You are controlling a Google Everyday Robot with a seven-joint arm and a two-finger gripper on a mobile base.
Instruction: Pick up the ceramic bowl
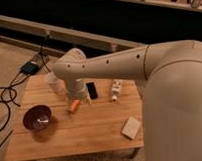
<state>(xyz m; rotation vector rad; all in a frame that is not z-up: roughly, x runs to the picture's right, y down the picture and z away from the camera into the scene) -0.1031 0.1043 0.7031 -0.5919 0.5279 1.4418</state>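
The ceramic bowl (pixel 37 117) is round, shallow, dark maroon and glossy. It sits on the wooden table (pixel 96 130) near the middle of the left edge. My gripper (pixel 79 98) hangs below the beige wrist over the middle of the table, to the right of the bowl and a little behind it, apart from it. A small orange carrot-like thing (pixel 73 106) lies just below the gripper. A whitish cup (pixel 54 84) stands behind the bowl, to the left of the wrist.
A black flat thing (pixel 91 90) and a white tube (pixel 116 89) lie at the table's back middle. A white card-like thing (pixel 130 127) lies at the front right. Cables (pixel 7 96) and a small box (pixel 30 67) are on the floor at left.
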